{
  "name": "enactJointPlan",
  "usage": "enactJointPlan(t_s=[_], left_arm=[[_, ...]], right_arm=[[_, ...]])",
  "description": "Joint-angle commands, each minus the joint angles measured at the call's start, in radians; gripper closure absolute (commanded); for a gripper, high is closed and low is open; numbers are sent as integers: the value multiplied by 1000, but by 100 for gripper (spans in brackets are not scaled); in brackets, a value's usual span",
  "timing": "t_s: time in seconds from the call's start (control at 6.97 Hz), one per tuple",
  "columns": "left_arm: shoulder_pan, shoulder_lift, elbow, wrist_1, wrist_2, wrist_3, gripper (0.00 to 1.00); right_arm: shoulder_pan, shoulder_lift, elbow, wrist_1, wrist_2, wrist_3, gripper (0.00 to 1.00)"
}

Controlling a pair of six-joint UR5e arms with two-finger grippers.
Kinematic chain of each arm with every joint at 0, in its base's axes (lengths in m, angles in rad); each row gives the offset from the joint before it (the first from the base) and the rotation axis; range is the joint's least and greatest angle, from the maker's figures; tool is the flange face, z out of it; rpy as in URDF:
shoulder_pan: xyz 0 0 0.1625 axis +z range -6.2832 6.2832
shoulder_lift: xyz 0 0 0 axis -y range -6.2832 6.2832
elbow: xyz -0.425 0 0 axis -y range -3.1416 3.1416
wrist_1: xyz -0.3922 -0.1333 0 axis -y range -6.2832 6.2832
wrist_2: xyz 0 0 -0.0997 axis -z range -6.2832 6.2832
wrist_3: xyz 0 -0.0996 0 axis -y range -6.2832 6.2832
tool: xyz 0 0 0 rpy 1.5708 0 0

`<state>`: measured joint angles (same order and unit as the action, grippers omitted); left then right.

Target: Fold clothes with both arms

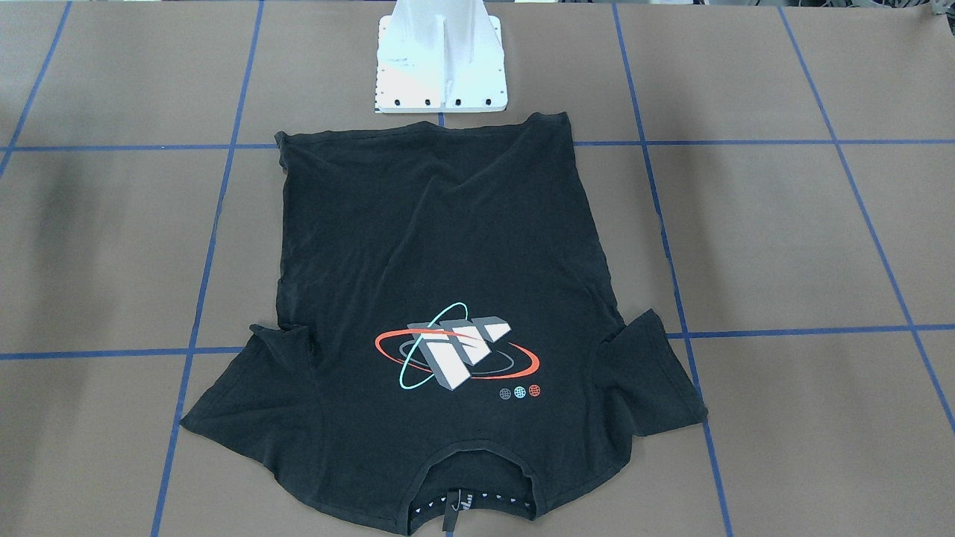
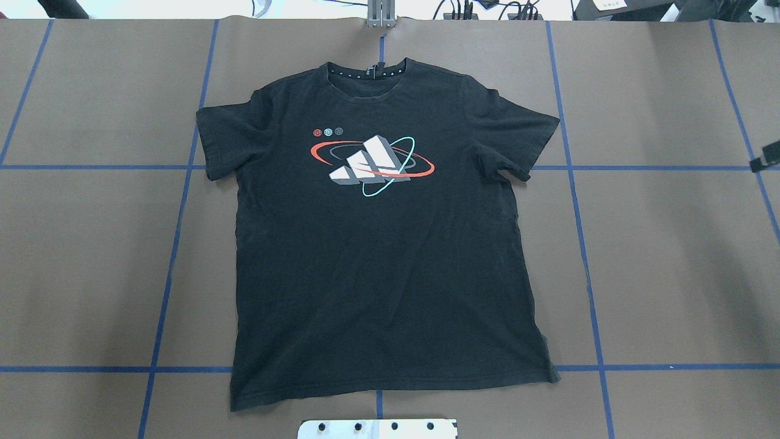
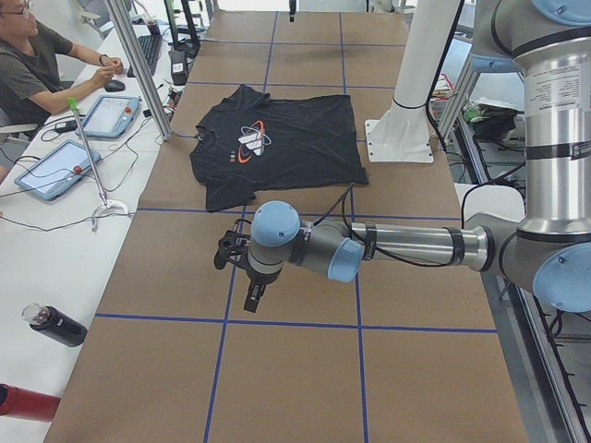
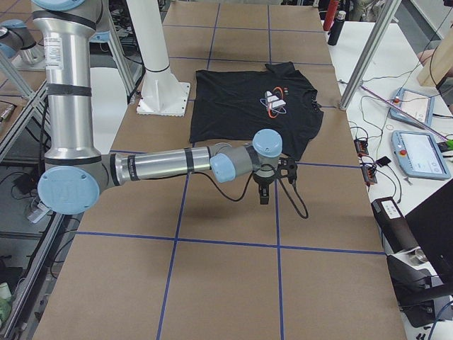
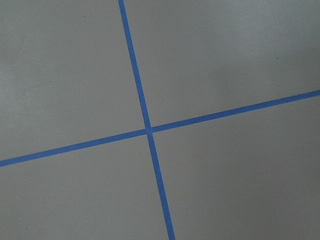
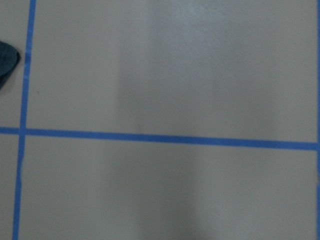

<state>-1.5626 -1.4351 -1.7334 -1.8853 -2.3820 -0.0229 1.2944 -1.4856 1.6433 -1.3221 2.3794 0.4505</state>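
The T-shirt (image 2: 384, 256) lies flat, logo up, centred on the table (image 2: 670, 274) with its hem beside the pedestal (image 1: 440, 74), and is judged light and limp, best pinched at shoulder and hem corners, while the left gripper (image 3: 253, 295) and right gripper (image 4: 263, 193) stand well apart from it, both open.

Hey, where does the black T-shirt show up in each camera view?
Front-facing: black T-shirt centred, collar at bottom edge.
Overhead: T-shirt centred, collar at top.
Exterior left: T-shirt upper middle.
Exterior right: T-shirt upper middle.
Left wrist: not in it.
Right wrist: dark scrap at left edge, perhaps its sleeve.
Shared landmark: white pedestal at the hem.
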Motion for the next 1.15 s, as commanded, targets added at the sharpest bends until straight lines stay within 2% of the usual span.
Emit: enactJointPlan(t_s=[0.0, 0.14, 0.29, 0.43, 0.57, 0.72, 0.86, 1.0], left_arm=[[-1, 2, 9, 0, -2, 0, 0], [1, 1, 8, -2, -2, 1, 0], [1, 1, 9, -3, 0, 1, 0], [1, 1, 9, -3, 0, 0, 0], [-1, 2, 2, -5, 0, -3, 0], [-1, 2, -5, -3, 0, -2, 0], [-1, 2, -5, -3, 0, -2, 0], [-1, 7, -8, -5, -2, -2, 0]], right_arm=[[-114, 244, -161, 1, -91, 153, 0], [-178, 310, -186, 3, -161, 227, 1], [-214, 352, -256, 111, -199, 293, 2], [-231, 356, -398, 362, -203, 403, 2], [-246, 393, -503, 509, -203, 515, 2], [-262, 424, -508, 511, -203, 596, 10], [-282, 432, -514, 511, -221, 603, 11], [-320, 432, -514, 515, -305, 603, 12]])
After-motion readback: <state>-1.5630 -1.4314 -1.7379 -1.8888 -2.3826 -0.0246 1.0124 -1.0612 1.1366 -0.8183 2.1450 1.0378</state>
